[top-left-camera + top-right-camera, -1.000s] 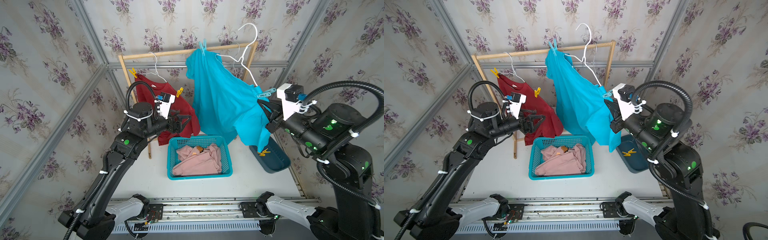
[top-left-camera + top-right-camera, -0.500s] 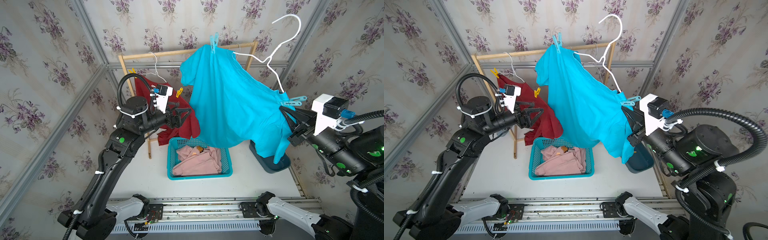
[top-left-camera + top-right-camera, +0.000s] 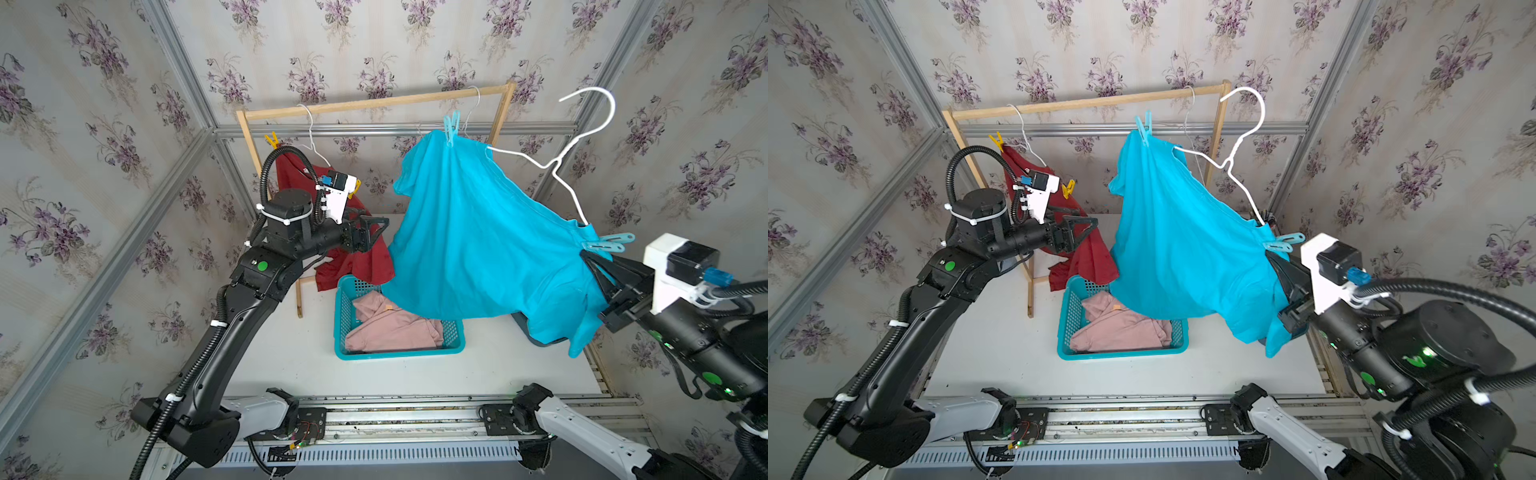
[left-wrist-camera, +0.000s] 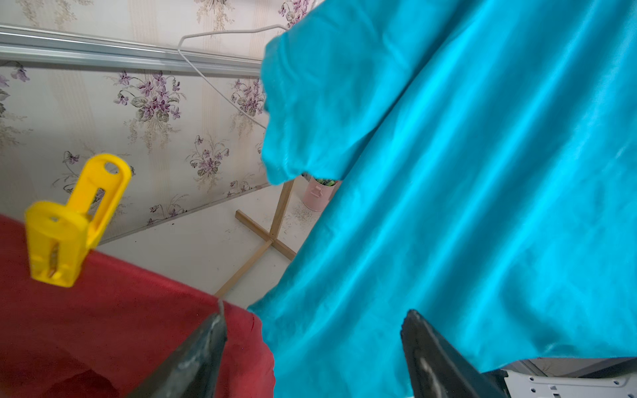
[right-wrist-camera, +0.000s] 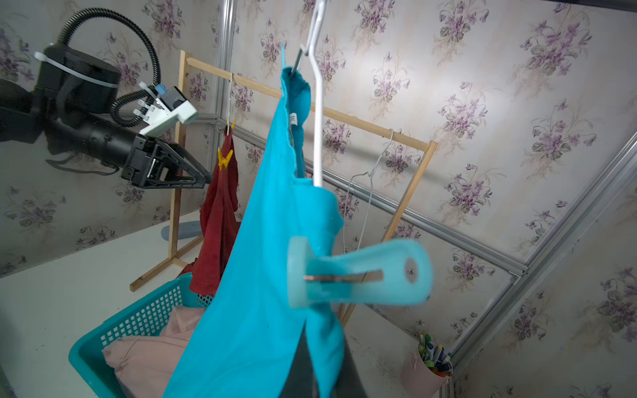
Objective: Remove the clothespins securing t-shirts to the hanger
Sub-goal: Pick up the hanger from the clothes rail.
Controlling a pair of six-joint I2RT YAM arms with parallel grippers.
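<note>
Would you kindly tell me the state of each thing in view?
Turquoise shirt, pegged to hanger held off the rail.
Red shirt, hanging, yellow pegs on.
Pink shirt, loose in basket.
Left gripper, open, empty.
Right gripper, shut on turquoise shirt.

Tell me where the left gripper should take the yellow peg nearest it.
Pinch the peg by its two holed tails, which stick up free of the red shirt; the clamping end bites cloth. The open left gripper would likely come from above.

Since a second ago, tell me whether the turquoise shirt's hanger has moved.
Yes. The turquoise shirt's hanger swung rightward, past the wooden rack's end post.
</note>
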